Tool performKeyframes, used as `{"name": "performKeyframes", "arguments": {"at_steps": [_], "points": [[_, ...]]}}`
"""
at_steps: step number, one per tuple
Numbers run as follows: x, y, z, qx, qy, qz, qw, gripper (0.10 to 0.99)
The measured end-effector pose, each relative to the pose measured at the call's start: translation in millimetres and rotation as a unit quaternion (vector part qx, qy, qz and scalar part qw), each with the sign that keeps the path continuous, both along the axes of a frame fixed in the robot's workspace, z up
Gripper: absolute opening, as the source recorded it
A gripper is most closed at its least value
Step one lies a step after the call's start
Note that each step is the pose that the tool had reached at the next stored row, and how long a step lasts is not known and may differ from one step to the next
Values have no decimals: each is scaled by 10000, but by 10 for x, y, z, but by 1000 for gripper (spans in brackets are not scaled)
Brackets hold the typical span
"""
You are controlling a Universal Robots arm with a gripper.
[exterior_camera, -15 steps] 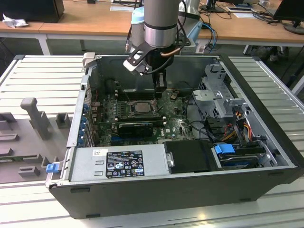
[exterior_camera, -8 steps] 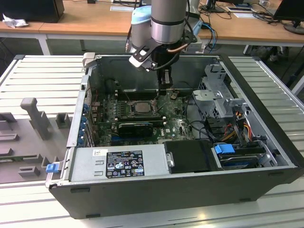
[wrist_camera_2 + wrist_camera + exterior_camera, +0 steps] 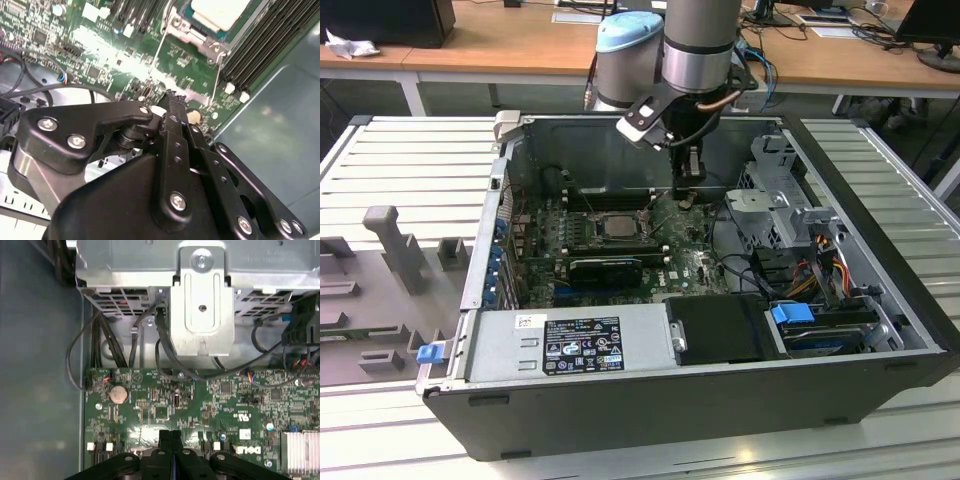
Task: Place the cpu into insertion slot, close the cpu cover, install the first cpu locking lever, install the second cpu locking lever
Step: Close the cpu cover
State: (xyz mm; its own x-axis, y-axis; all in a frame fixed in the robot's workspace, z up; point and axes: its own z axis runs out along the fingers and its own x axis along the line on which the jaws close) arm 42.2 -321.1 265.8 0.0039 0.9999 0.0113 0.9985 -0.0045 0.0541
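Already the cpu [image 3: 617, 226] lies flat inside the insertion slot [image 3: 642, 226], its pale metal face up, so the first step looks done. In the second wrist view the same pale face [image 3: 220, 11] sits framed by silver metal that I take to be the cpu cover [image 3: 197, 37]. The cover seems to lie down around the chip rather than stand up, though only a corner of it is in view, so that is a judgement.

Two thin metal rods run out from the slot's corner across the green circuit board [image 3: 165, 400]: one lever [image 3: 156, 52] and a second lever [image 3: 217, 75]. Whether either is hooked under its catch cannot be told. Going by how far they reach from the slot, I would guess the locking is what remains.

Just beside the slot, on the exterior view's right of it, the gripper [image 3: 687, 195] hangs low over the board. In both wrist views [image 3: 170, 436] its fingers are pressed together with nothing between them, and their tips [image 3: 172, 97] are close to the free end of the first rod. Farther from the slot stands a silver drive cage [image 3: 200, 305], inside the open computer case [image 3: 720, 400].
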Motion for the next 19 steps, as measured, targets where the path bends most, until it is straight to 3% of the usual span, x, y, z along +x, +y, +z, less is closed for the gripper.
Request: {"name": "performKeyframes", "arguments": {"at_steps": [4, 7, 13, 19], "points": [[90, 0, -3, -1, 15, 0, 10000, 106], [110, 0, -95, 1, 17, 7, 10000, 106], [-9, 0, -116, 3, 21, 43, 10000, 106], [-26, 1, -117, 3, 21, 43, 10000, 106]]}}
